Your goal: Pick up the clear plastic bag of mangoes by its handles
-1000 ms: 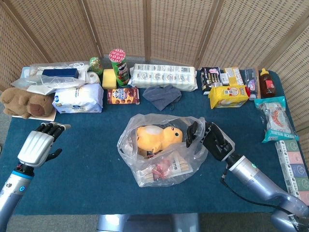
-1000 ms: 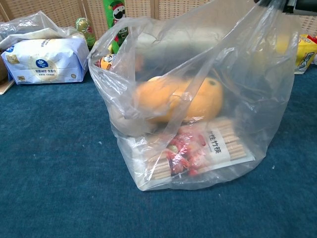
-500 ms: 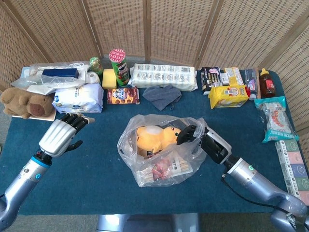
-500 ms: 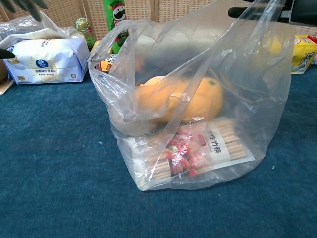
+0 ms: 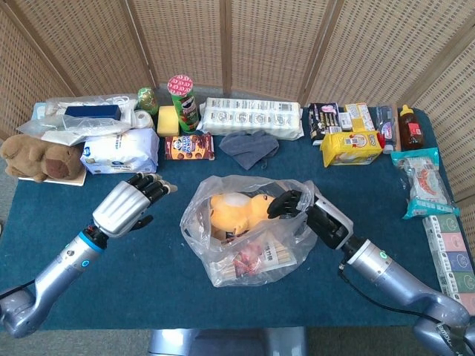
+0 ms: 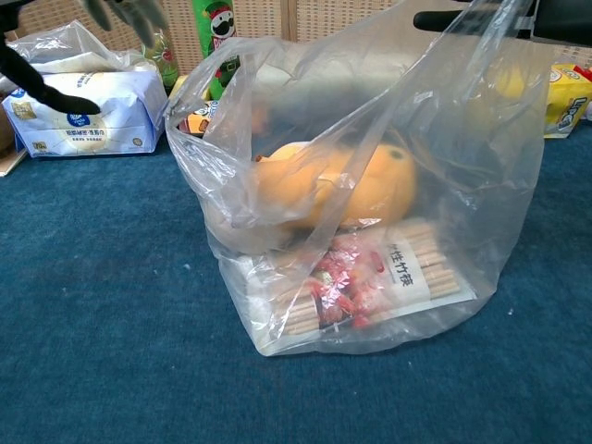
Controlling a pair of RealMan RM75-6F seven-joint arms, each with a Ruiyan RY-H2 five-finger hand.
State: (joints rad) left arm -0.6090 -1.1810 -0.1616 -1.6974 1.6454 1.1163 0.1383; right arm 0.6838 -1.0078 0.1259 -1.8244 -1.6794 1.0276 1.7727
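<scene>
Two hands are working around the clear plastic bag (image 5: 249, 230), which is sitting near the middle of the blue tabletop (image 5: 133, 274) with an orange-yellow plush toy (image 5: 236, 211) and a packet of bamboo sticks (image 6: 370, 282) showing through its film. At the bag's three o'clock side the right hand (image 5: 308, 210) is reaching in at the rim, its dark fingers (image 5: 286, 202) curling over the plastic there; whether they are actually pinching the handle or only touching it I cannot tell, since the film is hiding the contact. At about nine o'clock the left hand (image 5: 128, 205) is hovering just beside the bag, clear of it, fingers loosely apart and holding nothing. The bag is resting fully on the cloth, so the lift looks not yet begun. To do this step well, I would judge that each hand should be hooking through its own handle loop rather than bunching the side wall, and both should be rising together and evenly, because thin film could slip or let the load tip toward the looser side.
</scene>
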